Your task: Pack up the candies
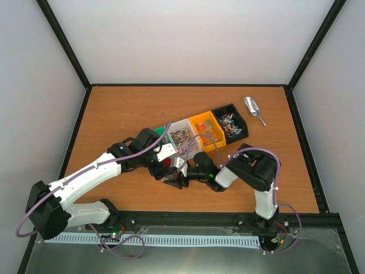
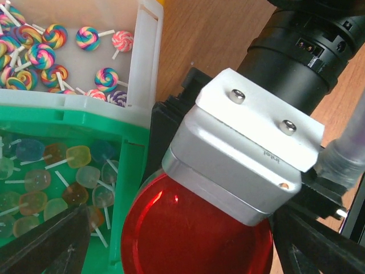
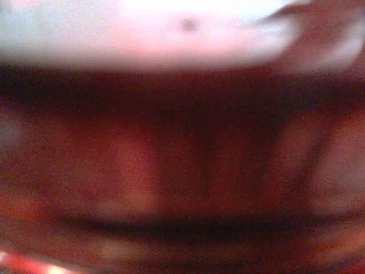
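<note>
2 robot arms meet over a red round lid (image 2: 171, 234) beside 4 bins of candies (image 2: 106, 77).

The candies are tiny lollipops on thin sticks. They lie loose in the green bin (image 2: 74, 123), white bin (image 2: 145, 57), orange bin (image 1: 199, 117) and black bin (image 1: 225, 107), which stand in a row on the table (image 1: 131, 108). They are probably very light, hard and slippery, so scooping looks easier than pinching 1. The silver scoop (image 1: 251, 107) lies apart, beyond the black bin. The left gripper (image 2: 182, 245) has its jaws wide, 1 on either side of the lid. The right gripper (image 1: 175, 178) is at the lid; its camera shows only red blur, so I cannot tell whether its jaws hold it. Both arms crowd the green bin.
</note>
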You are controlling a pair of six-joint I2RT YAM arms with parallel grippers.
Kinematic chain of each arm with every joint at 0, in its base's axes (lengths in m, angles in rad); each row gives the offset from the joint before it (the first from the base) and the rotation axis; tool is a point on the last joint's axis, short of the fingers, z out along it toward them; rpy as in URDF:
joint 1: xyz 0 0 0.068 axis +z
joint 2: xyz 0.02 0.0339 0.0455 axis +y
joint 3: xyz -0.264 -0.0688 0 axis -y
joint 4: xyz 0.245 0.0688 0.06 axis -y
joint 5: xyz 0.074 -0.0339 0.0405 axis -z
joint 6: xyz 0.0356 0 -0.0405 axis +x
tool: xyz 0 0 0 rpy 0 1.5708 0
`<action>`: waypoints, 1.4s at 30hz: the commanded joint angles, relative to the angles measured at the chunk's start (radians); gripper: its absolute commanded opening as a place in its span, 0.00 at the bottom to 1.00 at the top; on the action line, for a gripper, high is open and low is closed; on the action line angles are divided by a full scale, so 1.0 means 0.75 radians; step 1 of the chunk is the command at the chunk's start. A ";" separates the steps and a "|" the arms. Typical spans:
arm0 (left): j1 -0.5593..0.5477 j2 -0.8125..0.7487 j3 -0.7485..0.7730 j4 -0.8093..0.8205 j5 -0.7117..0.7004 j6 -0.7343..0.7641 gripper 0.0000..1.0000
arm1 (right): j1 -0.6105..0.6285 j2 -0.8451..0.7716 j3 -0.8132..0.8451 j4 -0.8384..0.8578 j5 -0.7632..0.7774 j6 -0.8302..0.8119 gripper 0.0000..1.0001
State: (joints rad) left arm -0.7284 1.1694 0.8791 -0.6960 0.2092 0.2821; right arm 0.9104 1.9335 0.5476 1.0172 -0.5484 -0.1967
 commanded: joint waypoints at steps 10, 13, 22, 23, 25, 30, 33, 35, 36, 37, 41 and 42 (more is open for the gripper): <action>0.004 0.009 -0.020 -0.006 0.019 -0.022 0.82 | 0.008 0.066 -0.011 -0.128 0.100 -0.022 0.35; 0.006 0.006 -0.019 -0.014 0.036 0.011 0.74 | 0.007 0.067 -0.015 -0.127 0.091 -0.032 0.35; 0.006 0.036 0.005 -0.170 0.313 0.452 0.69 | 0.007 0.060 -0.042 -0.123 -0.086 -0.174 0.33; 0.006 0.057 0.021 -0.216 0.331 0.542 0.68 | 0.007 0.057 -0.046 -0.125 -0.096 -0.187 0.33; 0.006 0.110 0.067 -0.307 0.341 0.731 0.66 | 0.007 0.054 -0.057 -0.123 -0.111 -0.209 0.32; 0.007 0.198 0.172 -0.382 0.234 0.877 0.72 | 0.007 0.049 -0.069 -0.120 -0.105 -0.207 0.31; 0.012 0.160 0.195 -0.330 0.205 0.724 0.83 | 0.006 0.049 -0.063 -0.116 -0.067 -0.191 0.31; 0.012 0.099 0.178 -0.304 0.222 0.591 0.89 | 0.007 0.049 -0.062 -0.107 -0.049 -0.183 0.31; 0.012 0.058 0.156 -0.283 0.231 0.524 0.93 | 0.007 0.050 -0.063 -0.100 -0.039 -0.181 0.31; 0.012 0.010 0.127 -0.251 0.227 0.457 0.97 | 0.007 0.052 -0.062 -0.092 -0.027 -0.173 0.31; 0.012 -0.109 0.022 -0.157 0.177 0.244 0.99 | 0.007 0.057 -0.061 -0.076 0.004 -0.149 0.31; 0.012 -0.117 0.009 -0.148 0.163 0.208 0.99 | 0.007 0.057 -0.061 -0.072 0.007 -0.145 0.31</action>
State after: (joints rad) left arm -0.7181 1.1339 0.9291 -0.8745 0.3557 0.6270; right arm 0.9104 1.9381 0.5301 1.0439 -0.6308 -0.2871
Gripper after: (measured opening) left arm 0.993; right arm 0.725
